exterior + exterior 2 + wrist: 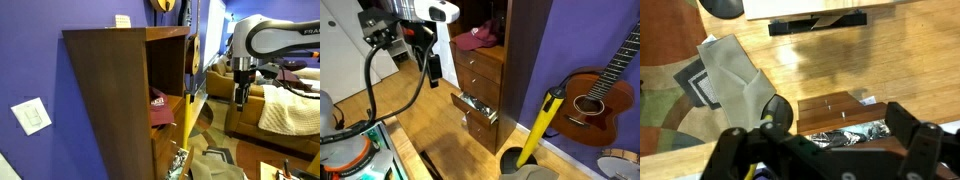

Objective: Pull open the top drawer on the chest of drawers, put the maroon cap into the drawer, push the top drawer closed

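The chest of drawers [110, 100] [485, 70] is a tall dark-brown cabinet. Its open cubby holds the maroon cap [158, 101] [474, 38]. The top drawer [482, 58] sits shut just under the cubby. My gripper [433, 72] [240, 93] hangs in the air well away from the chest, out in front of the drawers. It is open and holds nothing. In the wrist view its two dark fingers [920, 140] frame the drawer fronts [832, 106] seen from above.
A lower drawer [478, 106] [855, 133] stands pulled out, full of silvery clutter. A yellow pole [542, 125] and a guitar [595, 95] lean on the purple wall beside the chest. A couch [285, 110] stands behind the arm. A grey bag [735, 80] lies on the wood floor.
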`<state>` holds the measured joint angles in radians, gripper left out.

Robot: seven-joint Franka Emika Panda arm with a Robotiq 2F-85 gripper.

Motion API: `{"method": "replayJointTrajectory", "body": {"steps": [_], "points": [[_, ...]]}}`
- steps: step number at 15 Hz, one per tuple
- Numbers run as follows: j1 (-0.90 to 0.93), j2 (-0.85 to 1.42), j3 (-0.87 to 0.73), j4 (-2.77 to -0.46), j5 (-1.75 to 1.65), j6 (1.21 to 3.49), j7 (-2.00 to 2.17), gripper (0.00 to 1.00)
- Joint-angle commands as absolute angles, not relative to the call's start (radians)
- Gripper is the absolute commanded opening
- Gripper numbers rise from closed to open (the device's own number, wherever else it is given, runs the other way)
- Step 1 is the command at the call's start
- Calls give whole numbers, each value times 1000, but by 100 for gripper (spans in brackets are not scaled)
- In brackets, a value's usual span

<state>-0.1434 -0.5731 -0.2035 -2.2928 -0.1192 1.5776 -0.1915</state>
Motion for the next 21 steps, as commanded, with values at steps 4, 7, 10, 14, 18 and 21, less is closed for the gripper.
{"method": "replayJointTrajectory", "body": {"steps": [4, 7, 10, 14, 18, 21], "points": [[-142, -572, -204, -2290, -119, 1575, -191, 100], [-114, -570, -169, -2302, -118, 1659, -185, 100], [-68, -551, -111, -2319, -94, 1806, -155, 100], [-28, -467, -67, -2327, -48, 1868, -116, 100], [-18, -397, -62, -2367, -58, 2054, -142, 100], [4, -334, -76, -2393, 11, 2207, -177, 100]]}}
